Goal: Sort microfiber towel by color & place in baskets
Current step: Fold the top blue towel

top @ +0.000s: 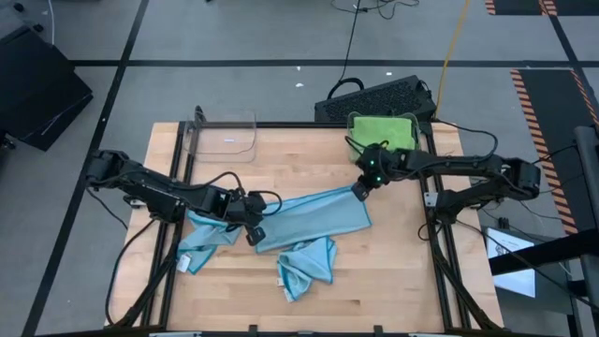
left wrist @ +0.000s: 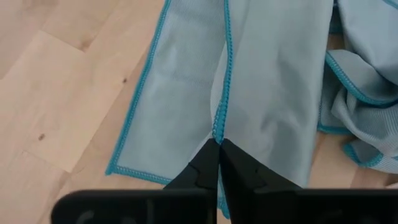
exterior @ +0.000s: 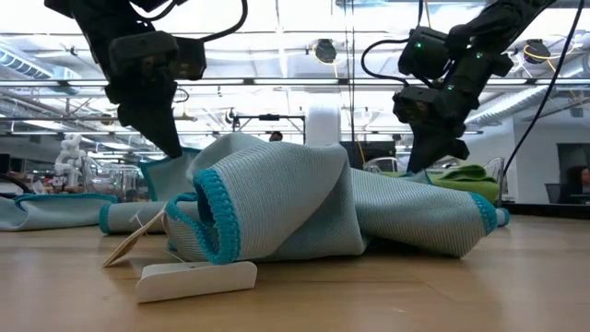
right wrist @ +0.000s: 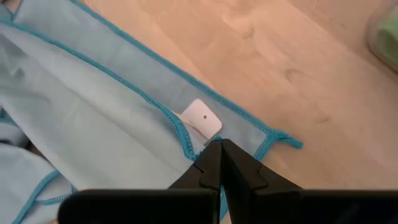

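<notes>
Overhead, table-level and close wrist cameras share the blue towel

Bright, even overhead light across all four views; you get soft shadows and little glare.

From above, your pale wooden table top is evenly lit, with only faint shadows under the arms. At table height, the long ceiling light strips blow out to white, and the near white plastic tag looks soft, out of focus. In both wrist views the light blue microfiber towel with turquoise stitched edging reads sharp, while the dark fingers are near silhouettes.
</notes>
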Tool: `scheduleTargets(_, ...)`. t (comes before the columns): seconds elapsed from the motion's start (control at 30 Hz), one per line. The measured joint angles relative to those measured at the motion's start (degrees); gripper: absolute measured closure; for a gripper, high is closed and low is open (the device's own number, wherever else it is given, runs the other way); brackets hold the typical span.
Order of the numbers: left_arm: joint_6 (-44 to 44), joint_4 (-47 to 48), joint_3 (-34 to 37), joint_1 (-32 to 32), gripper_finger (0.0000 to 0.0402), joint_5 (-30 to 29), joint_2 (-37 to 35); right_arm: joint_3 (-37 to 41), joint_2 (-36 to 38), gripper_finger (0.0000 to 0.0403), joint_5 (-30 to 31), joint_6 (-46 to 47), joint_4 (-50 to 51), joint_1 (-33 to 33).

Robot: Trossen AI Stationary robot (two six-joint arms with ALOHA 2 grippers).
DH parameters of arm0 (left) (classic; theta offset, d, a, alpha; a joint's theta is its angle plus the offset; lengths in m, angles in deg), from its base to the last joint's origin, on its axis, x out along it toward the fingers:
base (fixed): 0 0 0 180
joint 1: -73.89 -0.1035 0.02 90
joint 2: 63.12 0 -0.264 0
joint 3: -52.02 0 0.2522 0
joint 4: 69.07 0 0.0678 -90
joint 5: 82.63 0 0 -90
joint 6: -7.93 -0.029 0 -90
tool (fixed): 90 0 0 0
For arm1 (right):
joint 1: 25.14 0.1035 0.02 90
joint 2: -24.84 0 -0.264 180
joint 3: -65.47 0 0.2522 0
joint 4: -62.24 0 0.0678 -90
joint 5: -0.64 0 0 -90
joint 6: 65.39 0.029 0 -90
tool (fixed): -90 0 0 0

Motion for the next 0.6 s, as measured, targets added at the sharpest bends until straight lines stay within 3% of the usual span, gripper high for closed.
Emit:
scheduleTargets(0.17,0.6,0.0,0.0,0.0,0.0356,-2.1,0.0,0.0,0.0,0.0388,0.1,0.3,-0.3,-0.7)
scheduleTargets(0.33,-0.6,0.0,0.0,-0.1,0.0293,-4.7,0.0,0.0,0.0,0.035,0.0,1.4,-0.1,-1.3)
scheduleTargets(0.6,4.9,2.8,0.0,-1.3,0.0203,-3.0,-0.2,0.0,0.5,0.0288,0.1,5.2,-0.1,-2.9)
